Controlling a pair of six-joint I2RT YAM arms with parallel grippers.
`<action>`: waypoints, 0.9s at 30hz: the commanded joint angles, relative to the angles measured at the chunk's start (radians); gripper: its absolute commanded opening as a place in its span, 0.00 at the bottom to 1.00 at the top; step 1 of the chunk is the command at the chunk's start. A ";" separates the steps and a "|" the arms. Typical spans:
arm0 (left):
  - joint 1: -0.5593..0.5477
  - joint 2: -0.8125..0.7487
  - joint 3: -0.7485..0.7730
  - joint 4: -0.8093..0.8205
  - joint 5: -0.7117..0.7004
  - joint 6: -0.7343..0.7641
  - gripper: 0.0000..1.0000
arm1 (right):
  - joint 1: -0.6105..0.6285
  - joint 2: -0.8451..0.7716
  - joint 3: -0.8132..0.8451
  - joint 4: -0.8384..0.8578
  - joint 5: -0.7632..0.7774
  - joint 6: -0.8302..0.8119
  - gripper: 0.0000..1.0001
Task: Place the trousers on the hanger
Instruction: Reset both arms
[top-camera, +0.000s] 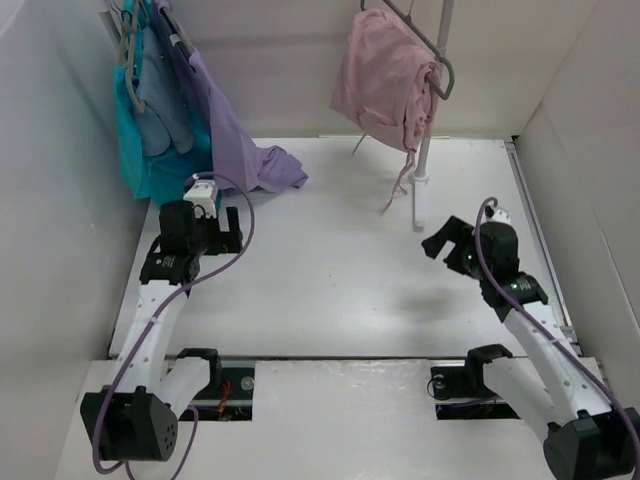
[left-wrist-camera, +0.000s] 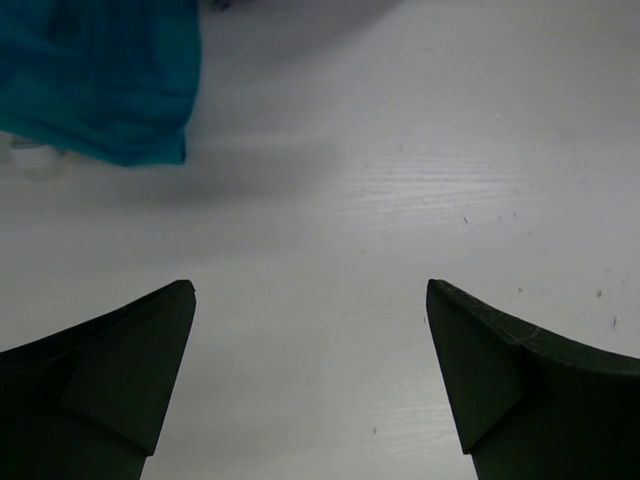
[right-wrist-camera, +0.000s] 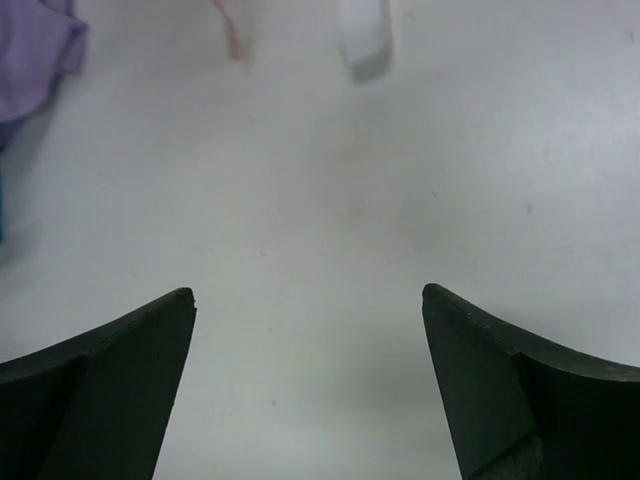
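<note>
Teal garment (top-camera: 135, 150), lilac garment (top-camera: 240, 150) hang at 10 o'clock, not ours. Left hand (top-camera: 234, 230) at 9 o'clock, fingers apart, empty, low over counter (top-camera: 330, 290). Trousers (top-camera: 385, 80) up at 1 o'clock, bunched over hanger (top-camera: 420, 37) on stand pole (top-camera: 428, 150), job looks basically done imo. Fabric soft, light, floppy, probably slides off thin bar; I'd grab waistband. Long axis hangs down, drawstrings (top-camera: 400, 185) dangling toward 6. Right hand (top-camera: 442, 238) at 3 o'clock, fingers apart, empty.

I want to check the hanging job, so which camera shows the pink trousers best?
The top external view: the trousers hang bunched on the hanger, in plain sight. The right wrist view catches only a blurred drawstring tip at its top edge; the left wrist view shows nothing of them.
</note>
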 joint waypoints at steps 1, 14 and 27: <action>0.025 -0.063 -0.020 0.136 -0.092 -0.115 1.00 | -0.003 -0.064 -0.069 0.114 0.038 0.142 1.00; 0.075 -0.196 -0.221 0.278 -0.232 -0.233 1.00 | -0.003 0.124 0.027 0.036 0.056 0.101 1.00; 0.075 -0.424 -0.342 0.351 -0.232 -0.213 1.00 | -0.013 0.062 -0.012 0.065 0.067 0.092 1.00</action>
